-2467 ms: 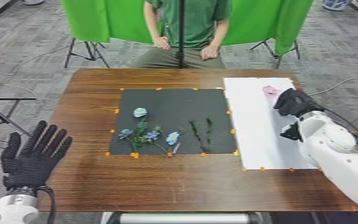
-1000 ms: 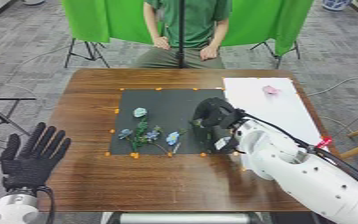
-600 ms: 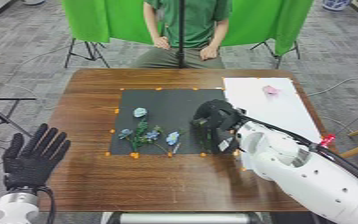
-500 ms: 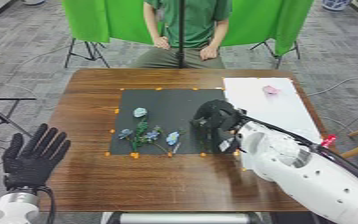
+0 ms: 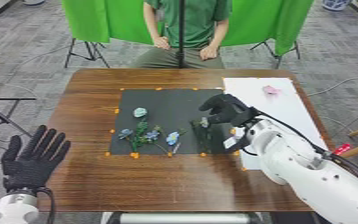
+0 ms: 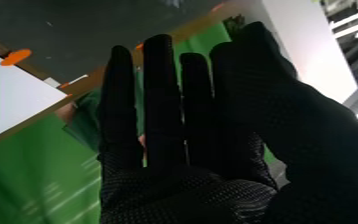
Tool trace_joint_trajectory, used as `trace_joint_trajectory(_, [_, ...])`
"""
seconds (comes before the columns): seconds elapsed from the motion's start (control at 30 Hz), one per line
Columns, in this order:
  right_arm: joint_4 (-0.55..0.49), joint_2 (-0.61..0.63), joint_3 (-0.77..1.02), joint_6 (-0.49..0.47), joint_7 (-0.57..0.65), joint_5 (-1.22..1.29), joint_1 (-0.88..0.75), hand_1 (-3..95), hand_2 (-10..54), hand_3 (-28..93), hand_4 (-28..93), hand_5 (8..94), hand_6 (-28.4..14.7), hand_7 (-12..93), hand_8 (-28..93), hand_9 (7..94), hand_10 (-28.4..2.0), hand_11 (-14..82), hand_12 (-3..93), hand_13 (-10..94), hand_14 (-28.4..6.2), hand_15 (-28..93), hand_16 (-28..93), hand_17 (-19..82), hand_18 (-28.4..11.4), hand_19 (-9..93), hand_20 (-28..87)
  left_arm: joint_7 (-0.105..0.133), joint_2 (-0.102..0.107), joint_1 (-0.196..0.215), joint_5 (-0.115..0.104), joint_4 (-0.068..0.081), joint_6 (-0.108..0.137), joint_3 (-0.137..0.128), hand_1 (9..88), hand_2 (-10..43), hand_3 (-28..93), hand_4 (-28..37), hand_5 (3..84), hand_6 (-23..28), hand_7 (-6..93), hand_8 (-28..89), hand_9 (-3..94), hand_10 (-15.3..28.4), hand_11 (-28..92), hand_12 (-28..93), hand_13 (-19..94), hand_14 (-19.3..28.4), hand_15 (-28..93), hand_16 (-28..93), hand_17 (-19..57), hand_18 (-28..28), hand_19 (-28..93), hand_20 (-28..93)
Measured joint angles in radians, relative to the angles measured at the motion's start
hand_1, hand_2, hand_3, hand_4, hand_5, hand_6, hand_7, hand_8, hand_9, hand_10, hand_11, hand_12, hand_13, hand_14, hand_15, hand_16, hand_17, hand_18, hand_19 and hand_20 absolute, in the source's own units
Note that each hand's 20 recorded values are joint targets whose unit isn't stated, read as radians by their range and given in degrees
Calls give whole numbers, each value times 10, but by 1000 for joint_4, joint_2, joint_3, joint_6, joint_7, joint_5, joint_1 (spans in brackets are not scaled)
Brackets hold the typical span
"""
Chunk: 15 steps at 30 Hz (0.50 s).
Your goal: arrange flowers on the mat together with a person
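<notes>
On the brown wooden counter [image 5: 158, 185], a dark grey mat [image 5: 165, 101] is laid, edged here and there with small orange markers. Most of the flowers are gathered on the mat's left half. A rounded pale blue bloom [image 5: 140, 112], almost white, is set highest in the group, toward the far side. Below it, green leaves [image 5: 141, 134] are bunched around upright stems, and a deeper blue bloom [image 5: 126, 133] is seen on their left. On their right, a light blue bloom [image 5: 173, 138] is placed, its petals longer and looser in outline than those of the rounded one.

On the mat's right part, slender dark green stems [image 5: 199, 132] are laid lengthwise, with a small pale tip seen at their far end, near the right hand [image 5: 223, 110]. This hand is held above the mat's right side; in the right wrist view, its fingers [image 6: 161, 100] are extended straight, and nothing is seen gripped. Whether the stems are touched by it cannot be told.

On the white sheet [image 5: 246, 86] to the right of the mat, a small pink flower [image 5: 270, 90] is placed toward the far end. The left hand [image 5: 30, 162] is held open at the counter's left side, its fingers spread and pointed forward, well apart from the flowers.
</notes>
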Motion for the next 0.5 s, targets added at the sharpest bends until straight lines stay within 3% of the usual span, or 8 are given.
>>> trace_joint_trajectory(0.13, [-23, 0, 63, 66, -6, 79, -48, 471, -90, 757, -277, 517, 22, 220, -158, 495, -59, 66, 117, 462, -79, 134, 231, 260, -120, 349, 267, 4, 0, 0, 0, 0, -5, 1, 254, 109, 704, -283, 457, 77, 91, -85, 417, 143, 165, 85, 317, 171, 360, -74, -33, 143, 335, 138])
trace_joint_trajectory(0.2, [-40, 0, 117, 93, -16, 140, -84, 457, 0, 739, -274, 505, 18, 211, -153, 479, -62, 62, 112, 424, -78, 122, 206, 252, -120, 299, 259, 7, 0, 1, 0, 0, -10, 1, 254, 109, 704, -283, 459, 73, 90, -86, 422, 139, 161, 83, 317, 170, 356, -75, -33, 143, 334, 138])
trace_joint_trajectory(0.27, [-54, 0, 182, 98, -39, 211, -123, 464, 47, 729, -277, 506, 19, 205, -147, 475, -62, 62, 101, 386, -67, 128, 138, 253, -107, 194, 278, 11, 0, 3, 0, 0, -16, 1, 255, 109, 703, -283, 464, 68, 87, -87, 426, 136, 159, 81, 319, 167, 351, -76, -32, 143, 333, 137])
trace_joint_trajectory(0.5, [-94, 14, 407, 124, -121, 482, -265, 402, 50, 735, -266, 497, 10, 194, -148, 459, -68, 56, 95, 348, -72, 117, 94, 235, -109, 142, 274, 17, 0, 8, 2, 1, -32, -2, 255, 109, 702, -283, 466, 65, 85, -87, 432, 131, 155, 79, 321, 164, 347, -74, -31, 142, 331, 138])
